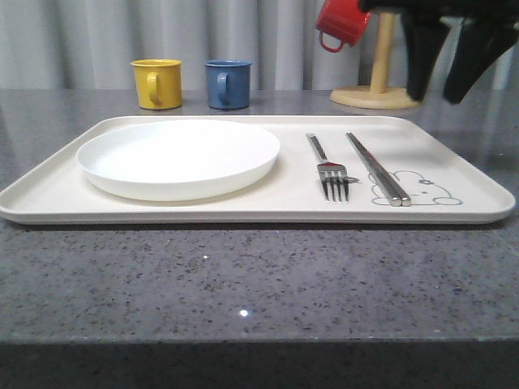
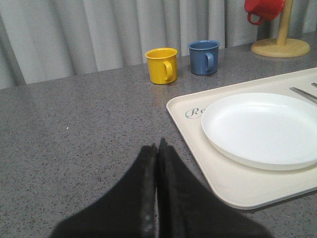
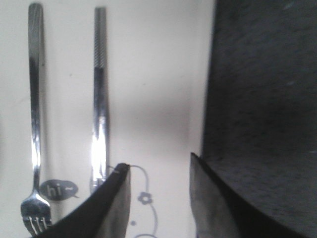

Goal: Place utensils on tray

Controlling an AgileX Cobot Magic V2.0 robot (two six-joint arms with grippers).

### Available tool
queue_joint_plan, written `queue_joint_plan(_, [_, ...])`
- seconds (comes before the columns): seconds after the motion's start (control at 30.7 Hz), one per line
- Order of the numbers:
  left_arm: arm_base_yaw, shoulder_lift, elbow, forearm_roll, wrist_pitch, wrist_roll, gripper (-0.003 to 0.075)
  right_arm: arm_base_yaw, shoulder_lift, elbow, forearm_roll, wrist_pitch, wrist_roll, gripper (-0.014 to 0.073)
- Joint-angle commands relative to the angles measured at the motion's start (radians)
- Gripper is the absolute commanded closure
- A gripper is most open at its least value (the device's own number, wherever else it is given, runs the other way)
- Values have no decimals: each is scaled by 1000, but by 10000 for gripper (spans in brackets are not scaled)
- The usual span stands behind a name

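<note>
A cream tray (image 1: 462, 174) lies on the grey table. Toward its right side rest a silver fork (image 1: 328, 170) and a pair of chopsticks (image 1: 378, 168), side by side over the rabbit drawing. My right gripper (image 1: 435, 99) hangs open and empty well above the tray's right end. In the right wrist view the fork (image 3: 34, 114) and chopsticks (image 3: 100, 99) lie on the tray (image 3: 158, 74), to one side of the gripper (image 3: 159, 163), whose fingers straddle the tray's edge. My left gripper (image 2: 157, 144) is shut on nothing, above bare table just left of the tray (image 2: 237, 191).
A round white plate (image 1: 178, 158) takes up the tray's left half. Behind the tray stand a yellow mug (image 1: 156, 83) and a blue mug (image 1: 227, 83). A red mug (image 1: 340, 23) hangs on a wooden stand (image 1: 375, 96) at the back right.
</note>
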Motion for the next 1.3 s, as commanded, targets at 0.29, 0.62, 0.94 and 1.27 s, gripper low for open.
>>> queue_joint_plan(0.29, [1,8,-25,-10,-79,-12,738,-383,-119,-27,-34,118,-346,274])
queue_joint_plan(0.62, [1,8,-25,-10,-79,-12,738,-463,2,-26,-19,84,-370,274])
queue_joint_plan(0.94, [1,8,-25,-10,-79,-12,738,-463,139,-26,21,37,-378,274])
queue_joint_plan(1.27, [1,8,-25,-10,-79,-12,738,-462,166,-26,22,44,-378,592])
